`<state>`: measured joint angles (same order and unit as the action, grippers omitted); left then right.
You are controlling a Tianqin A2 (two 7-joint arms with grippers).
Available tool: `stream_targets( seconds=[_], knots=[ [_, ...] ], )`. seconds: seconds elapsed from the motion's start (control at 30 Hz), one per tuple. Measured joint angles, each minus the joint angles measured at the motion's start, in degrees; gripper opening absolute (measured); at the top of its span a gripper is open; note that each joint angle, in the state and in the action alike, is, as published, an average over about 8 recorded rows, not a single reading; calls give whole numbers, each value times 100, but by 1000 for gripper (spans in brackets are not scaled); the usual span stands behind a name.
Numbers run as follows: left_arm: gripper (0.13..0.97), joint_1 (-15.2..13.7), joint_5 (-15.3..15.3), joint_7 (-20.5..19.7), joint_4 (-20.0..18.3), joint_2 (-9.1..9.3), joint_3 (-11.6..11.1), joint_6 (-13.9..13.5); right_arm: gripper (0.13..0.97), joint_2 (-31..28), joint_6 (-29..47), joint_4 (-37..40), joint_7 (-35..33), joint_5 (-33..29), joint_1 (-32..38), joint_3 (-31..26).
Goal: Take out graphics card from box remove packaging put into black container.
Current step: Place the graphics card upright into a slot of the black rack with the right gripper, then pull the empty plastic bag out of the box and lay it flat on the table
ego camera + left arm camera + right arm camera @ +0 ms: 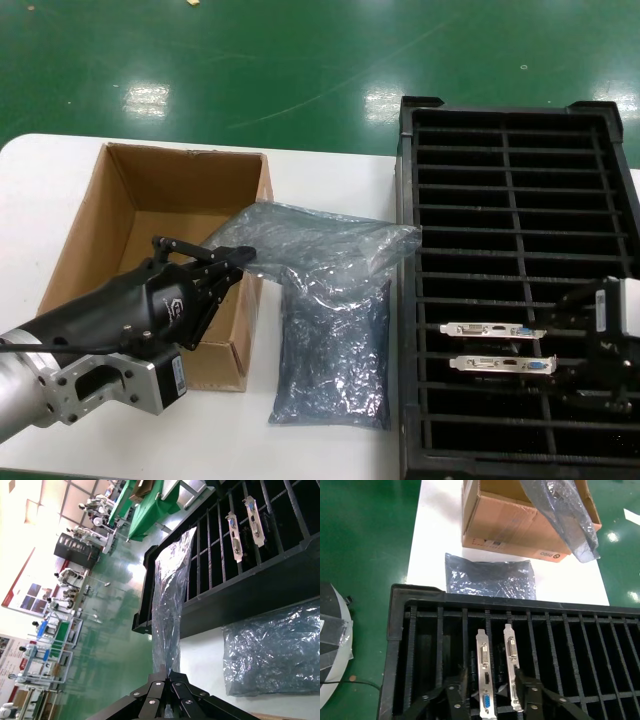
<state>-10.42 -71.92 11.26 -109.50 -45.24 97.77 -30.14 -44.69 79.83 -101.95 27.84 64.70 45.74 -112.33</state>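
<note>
Head view: the left gripper reaches over the cardboard box, its fingers clamped on one end of a crinkly grey bag held stretched toward the black tray. A second bag lies flat on the white table. Over the tray, the right gripper straddles a graphics card standing in a slot, fingers apart; another card stands alongside. Box lettering is unreadable.
</note>
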Motion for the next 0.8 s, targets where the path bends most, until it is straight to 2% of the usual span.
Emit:
stream_targets(
  seconds=[0.17,0.33,0.47,0.73,0.8],
  knots=[
    [139,0,0,0,0,0,0,0,342,-131,-111,-64,-162,163,-132,178],
    [139,0,0,0,0,0,0,0,451,-345,-660,-161,-575,243,-620,520],
    [139,0,0,0,0,0,0,0,517,-477,-1472,-188,-1076,65,-1273,857],
    [139,0,0,0,0,0,0,0,724,-484,-3227,-48,-2108,-385,-2613,1571],
    [139,0,0,0,0,0,0,0,742,-413,-3659,-30,-2370,-552,-2934,1772]
  ],
)
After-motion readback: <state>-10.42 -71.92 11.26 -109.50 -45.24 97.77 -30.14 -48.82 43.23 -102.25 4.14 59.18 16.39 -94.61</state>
